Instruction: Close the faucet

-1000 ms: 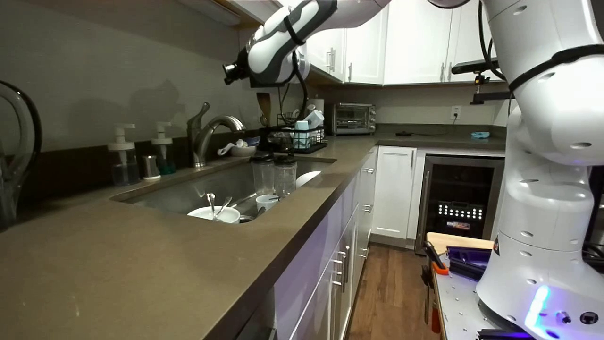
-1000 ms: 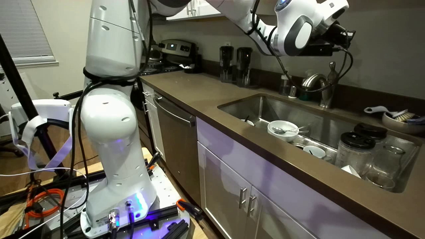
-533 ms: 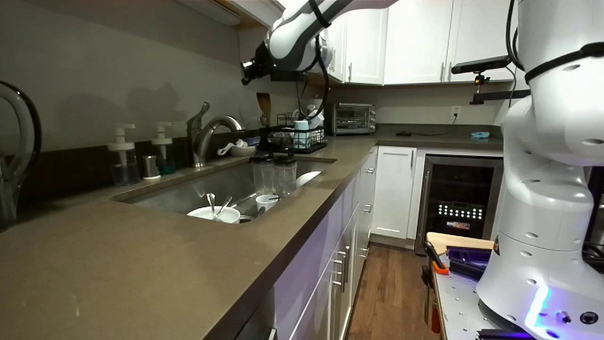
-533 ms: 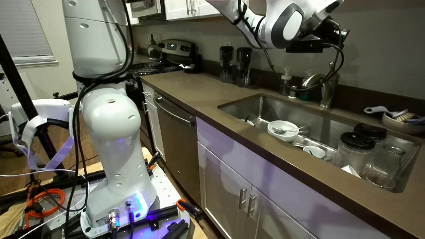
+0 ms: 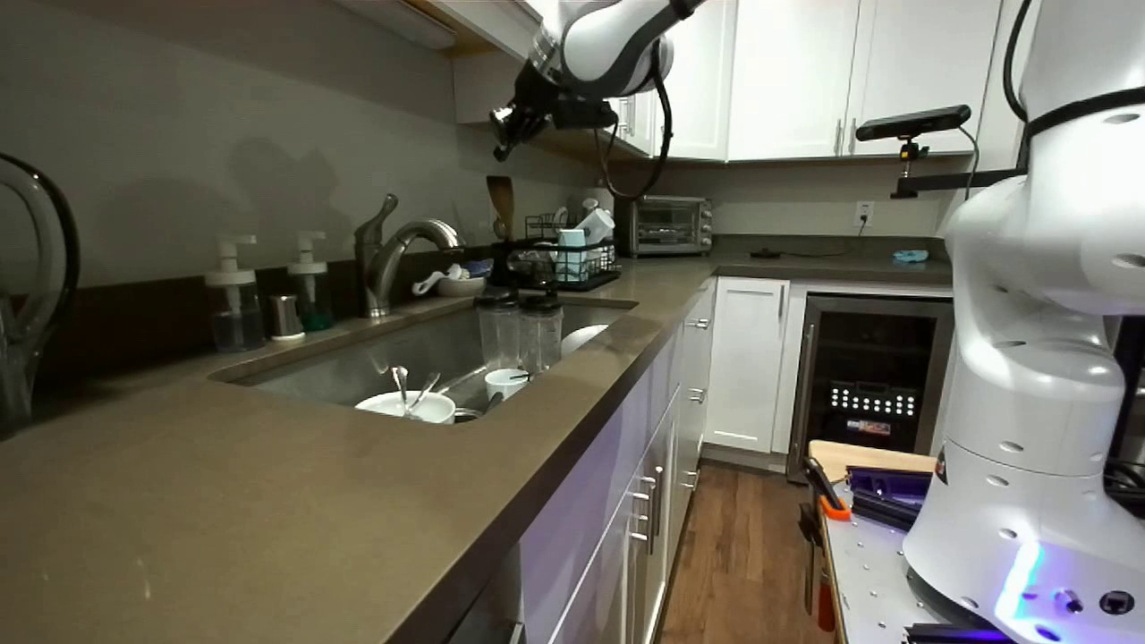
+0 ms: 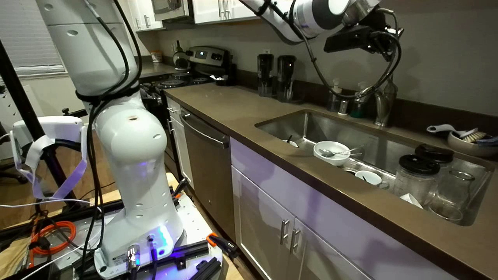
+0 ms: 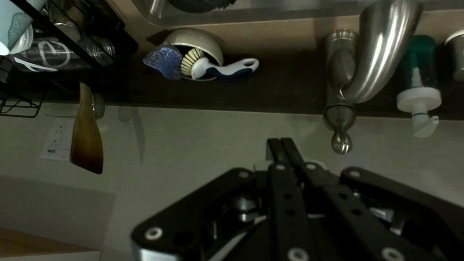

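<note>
"Brown, smooth-topped desk along a grey wall, with a rectangular stainless-steel sink let into it?"

"Yes. Both exterior views put the black two-fingered claw up in the air, higher than the sink."

"How do the fingers stand?"

"Together; the wrist view shows the tips side by side."

"And the thing the task names?"

"The tall silver metal gooseneck faucet stands on the desk between sink and wall, lower than the claw and apart from it. Its spout arches over toward the sink, and its slim lever rises at a slant. From the wrist, it lies to the right of the claw's tips, the lever's rounded end closest to them in that view."

"What else is around?"

"Farther right of the claw in that view, a clear soap bottle with green liquid and a white pump. Left of the claw, a white-and-blue scrub brush lies in a round beige bowl, and farther left there's a brown wooden spatula."

"And down in the sink?"

"Lower than the claw, a round white bowl with metal cutlery in it, plus two clear jars with black lids."
</note>
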Robot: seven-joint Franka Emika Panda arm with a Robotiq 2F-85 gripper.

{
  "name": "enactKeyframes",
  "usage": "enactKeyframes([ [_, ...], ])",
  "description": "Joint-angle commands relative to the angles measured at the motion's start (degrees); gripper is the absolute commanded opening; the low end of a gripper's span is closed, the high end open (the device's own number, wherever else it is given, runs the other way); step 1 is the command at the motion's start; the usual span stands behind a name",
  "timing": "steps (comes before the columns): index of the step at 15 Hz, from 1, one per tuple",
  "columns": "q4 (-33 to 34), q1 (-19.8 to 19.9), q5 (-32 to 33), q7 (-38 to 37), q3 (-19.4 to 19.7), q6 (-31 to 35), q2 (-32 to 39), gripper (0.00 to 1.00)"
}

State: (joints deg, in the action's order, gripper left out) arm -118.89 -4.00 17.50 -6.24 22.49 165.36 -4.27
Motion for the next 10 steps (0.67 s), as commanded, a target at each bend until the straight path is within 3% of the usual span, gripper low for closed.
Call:
enactKeyframes([
  [1, -1.1, -0.9, 2.3, -1.3, -2.4, -9.2, -5.3, 0.04],
  [3, -0.1, -0.9, 2.0, -1.3, -3.9, -12.9, -6.2, 0.04],
  [4, 0.1, 4.0, -0.4, 0.5, -9.4, -14.1, -6.3, 0.04],
  [8, 0.7, 6.0, -2.5, 1.4, -13.5, -18.2, -7.5, 0.03],
  [10, 0.7, 6.7, -3.3, 1.2, -14.8, -20.0, -7.9, 0.28],
])
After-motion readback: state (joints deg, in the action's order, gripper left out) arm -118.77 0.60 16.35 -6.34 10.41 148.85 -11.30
